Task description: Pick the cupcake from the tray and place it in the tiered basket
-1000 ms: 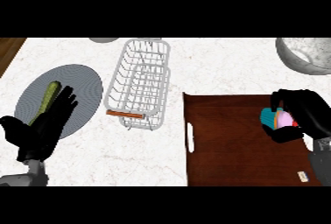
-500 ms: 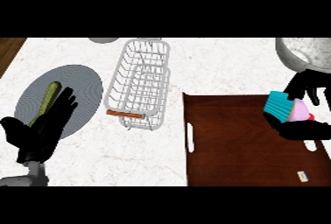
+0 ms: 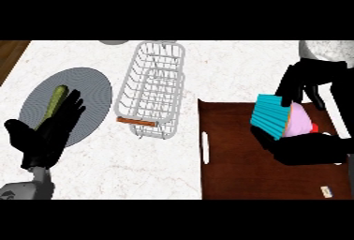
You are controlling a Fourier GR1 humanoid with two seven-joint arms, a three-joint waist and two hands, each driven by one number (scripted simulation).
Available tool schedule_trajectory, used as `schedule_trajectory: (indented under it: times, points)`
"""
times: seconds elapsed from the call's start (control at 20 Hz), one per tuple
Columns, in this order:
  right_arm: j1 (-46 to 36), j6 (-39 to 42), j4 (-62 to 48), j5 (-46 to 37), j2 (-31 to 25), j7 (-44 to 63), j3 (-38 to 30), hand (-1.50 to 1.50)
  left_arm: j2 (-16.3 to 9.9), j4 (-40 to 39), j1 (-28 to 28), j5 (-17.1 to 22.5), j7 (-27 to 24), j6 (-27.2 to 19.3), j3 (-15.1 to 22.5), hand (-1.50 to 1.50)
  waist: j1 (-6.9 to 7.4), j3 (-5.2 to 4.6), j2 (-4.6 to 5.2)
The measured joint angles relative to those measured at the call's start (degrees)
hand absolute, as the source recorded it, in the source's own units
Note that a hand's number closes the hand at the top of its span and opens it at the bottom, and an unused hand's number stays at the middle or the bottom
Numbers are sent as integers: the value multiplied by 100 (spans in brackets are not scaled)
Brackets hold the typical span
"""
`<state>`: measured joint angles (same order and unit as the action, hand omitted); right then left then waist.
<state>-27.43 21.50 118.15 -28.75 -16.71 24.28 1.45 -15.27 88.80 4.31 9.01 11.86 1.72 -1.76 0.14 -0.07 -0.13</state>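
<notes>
Black, straight-fingered and holding nothing, the left hand (image 3: 48,131) rests over the grey round plate (image 3: 93,96) with its green vegetable (image 3: 54,101), left of the white wire tiered basket (image 3: 153,89). Right of the basket lies the dark brown wooden tray (image 3: 256,173); above it, the right hand (image 3: 307,119) curls round the tilted cupcake with teal wrapper and pink frosting (image 3: 280,119).

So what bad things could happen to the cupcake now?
The cupcake lies tilted on its side in the right robot hand above the tray, so its pink frosting might smear on the fingers. The tiered basket sits off to the left, so the cupcake could bump its wire rim on the way in.
</notes>
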Motion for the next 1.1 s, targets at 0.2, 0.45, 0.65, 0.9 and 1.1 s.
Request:
schedule_trajectory:
  times: [0.2,0.45,0.65,0.9,1.1]
  points:
    - [-812,-81,-240,-398,547,817,658,150,49,98,-54,-40,27,22,32,0,40,-1,3]
    - [-1742,-213,-949,-718,1176,1417,965,150,133,33,-111,-117,-72,61,43,0,44,0,9]
    - [-2256,-536,-1696,-910,1481,1609,1181,150,117,-19,60,-121,41,84,-32,0,45,1,13]
    - [-2626,-911,-2275,-899,1613,2035,1532,150,168,118,-14,-143,105,88,-63,0,51,3,10]
    - [-2772,-1362,-3003,-930,1649,1906,1715,150,290,-35,23,-249,-21,80,-5,0,54,3,19]
